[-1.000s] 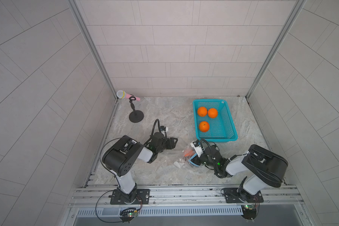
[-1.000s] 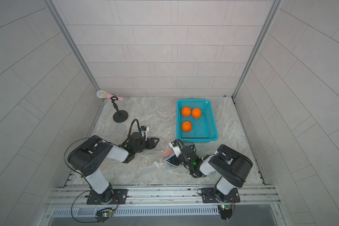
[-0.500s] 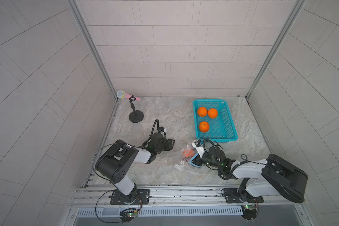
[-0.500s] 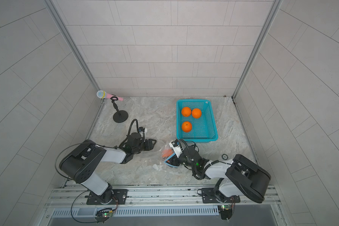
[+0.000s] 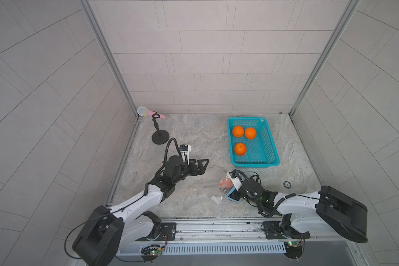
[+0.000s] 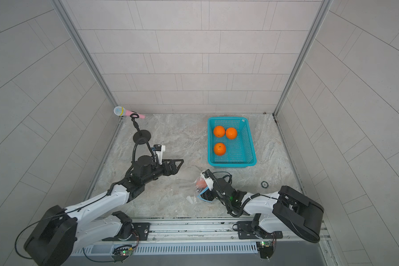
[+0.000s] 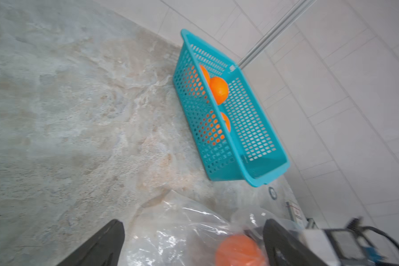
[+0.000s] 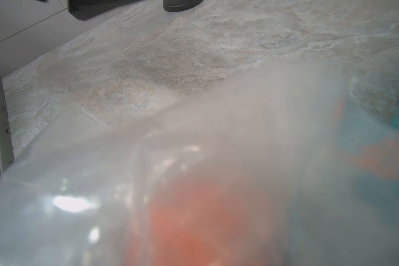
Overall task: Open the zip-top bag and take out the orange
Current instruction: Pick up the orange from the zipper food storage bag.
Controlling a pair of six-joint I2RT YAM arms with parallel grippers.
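Lying crumpled on the counter (image 5: pixel 194 142) near its front edge, the clear zip-top bag (image 5: pixel 217 192) has the orange (image 5: pixel 226 183) inside it, visible through the plastic. Both top views show the bag's light-blue zip strip (image 6: pixel 204 200) curling at the end nearest the right arm. The right pincer (image 5: pixel 233 194) is pushed in at that end. The arm's camera housing and the plastic cover its tips there, so I cannot tell how far it is open or whether it grips the bag. The right wrist view is filled by the bag (image 8: pixel 90 184), blurred and close against the lens, with the orange (image 8: pixel 194 230) a soft blur behind the plastic.

The left pincer (image 5: pixel 204 166) hovers just beside the bag's other end, its jaws spread wide and holding nothing. In the left wrist view its two dark fingers (image 7: pixel 101 244) stand far apart, with the bag (image 7: pixel 182 230) and the orange (image 7: pixel 238 249) showing between them.

A teal basket (image 5: pixel 230 138) sits toward the back right, apart from the bag, with three more oranges (image 5: pixel 240 149) in it. A pink microphone (image 5: pixel 151 112) rests on a black stand (image 5: pixel 160 139) in the back left corner. A small dark ring (image 5: pixel 286 184) lies on the counter on the right arm's side of the bag.
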